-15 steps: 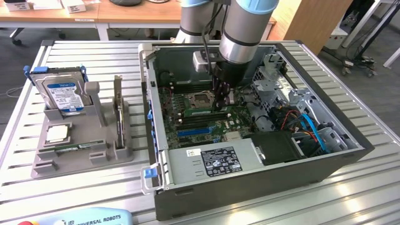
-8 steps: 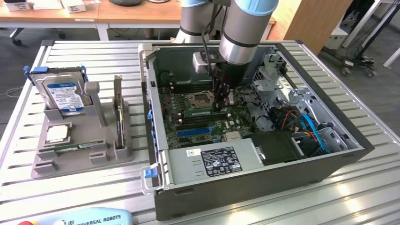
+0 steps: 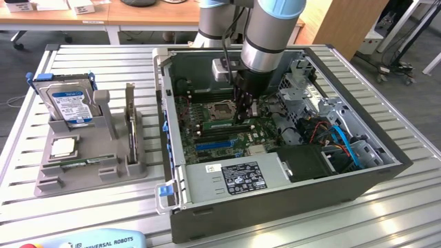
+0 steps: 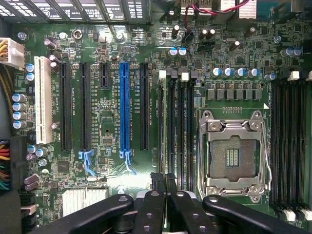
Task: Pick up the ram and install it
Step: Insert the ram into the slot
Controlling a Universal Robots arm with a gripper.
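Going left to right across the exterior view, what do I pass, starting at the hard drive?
Blue-labelled hard drive → thin upright board → side wall of the computer case → blue expansion slot → gripper → blue cables.

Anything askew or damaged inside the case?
Nothing stands out. The motherboard looks intact, the processor socket is empty, and the gripper sits in line with the memory slots beside it.
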